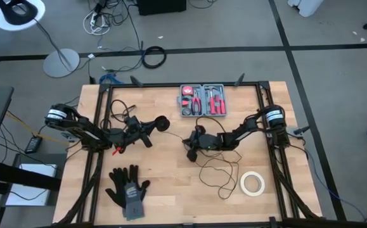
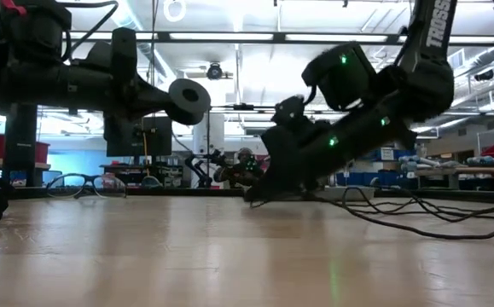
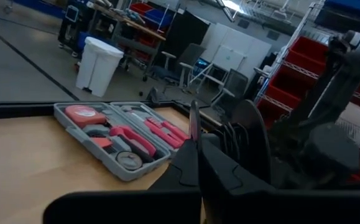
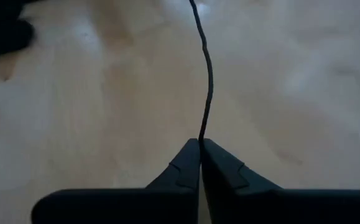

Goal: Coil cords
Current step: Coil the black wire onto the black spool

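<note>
Black cord (image 4: pixel 206 87) is clamped at the closed tips of the right pincer (image 4: pixel 200 144) at tabletop (image 1: pixel 170 183) centre, trailing toward five o'clock, while its disc (image 1: pixel 163 123) is gripped by the closed left pincer (image 3: pixel 196 144) at nine o'clock.

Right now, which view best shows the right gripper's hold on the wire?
The right wrist view: the right gripper is shut on the wire, which runs straight out from its fingertips. The high view shows that gripper low on the table with loose wire loops behind it. The low view shows only the arm's bulk; the left wrist view misses it.
</note>
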Controlling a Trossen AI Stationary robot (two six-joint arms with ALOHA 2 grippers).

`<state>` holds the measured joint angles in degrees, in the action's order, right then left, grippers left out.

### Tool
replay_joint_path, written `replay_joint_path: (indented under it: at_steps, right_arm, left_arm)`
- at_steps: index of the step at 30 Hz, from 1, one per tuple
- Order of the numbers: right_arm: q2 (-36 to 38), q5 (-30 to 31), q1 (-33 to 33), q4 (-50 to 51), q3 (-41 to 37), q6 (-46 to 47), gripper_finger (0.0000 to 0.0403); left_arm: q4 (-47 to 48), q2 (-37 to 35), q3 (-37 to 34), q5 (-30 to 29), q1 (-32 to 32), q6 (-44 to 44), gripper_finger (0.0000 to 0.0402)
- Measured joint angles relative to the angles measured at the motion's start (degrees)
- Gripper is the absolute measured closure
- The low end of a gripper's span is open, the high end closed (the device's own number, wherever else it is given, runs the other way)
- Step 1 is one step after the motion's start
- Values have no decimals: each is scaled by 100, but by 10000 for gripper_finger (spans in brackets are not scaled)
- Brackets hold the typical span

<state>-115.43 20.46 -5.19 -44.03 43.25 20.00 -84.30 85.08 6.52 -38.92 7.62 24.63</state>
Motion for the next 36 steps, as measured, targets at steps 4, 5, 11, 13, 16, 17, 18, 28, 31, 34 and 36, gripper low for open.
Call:
replay_joint_path:
  at_steps: [4, 5, 11, 13, 16, 17, 18, 28, 31, 34, 36]
  right_arm:
    - [617, 150, 266, 910, 1, -68, 399]
    - [797, 183, 346, 1135, 1, -74, 399]
    - [1958, 392, 718, 1796, 4, -393, 401]
    - [2245, 400, 781, 1811, 121, -610, 401]
    - [2451, 342, 779, 1819, 521, -1021, 402]
    - [2451, 257, 765, 1827, 704, -1167, 402]
    - [2415, 176, 745, 1836, 876, -1294, 402]
    - [1040, -575, 355, 2500, 2342, -1671, 403]
    - [556, -641, 255, 2501, 2423, -1526, 403]
    - [181, -770, 218, 2545, 2430, -1207, 403]
    - [-21, -783, 216, 2637, 2425, -1083, 403]
  left_arm:
    - [53, 0, -1, 115, 0, -7, 401]
    - [95, 0, -1, 148, 0, -7, 401]
    - [367, 0, -1, 127, -1, 4, 401]
    - [438, 0, 3, 70, -15, 6, 401]
    - [552, 0, 11, -46, -28, 12, 401]
    - [669, 0, 50, -58, -49, 53, 401]
    - [821, 0, 95, -60, -73, 128, 401]
    - [1344, 2, 383, -93, -119, 288, 401]
    - [1303, 2, 381, -127, -118, 290, 401]
    - [1192, 2, 379, -138, -118, 288, 401]
    - [1119, 2, 379, -147, -119, 286, 401]
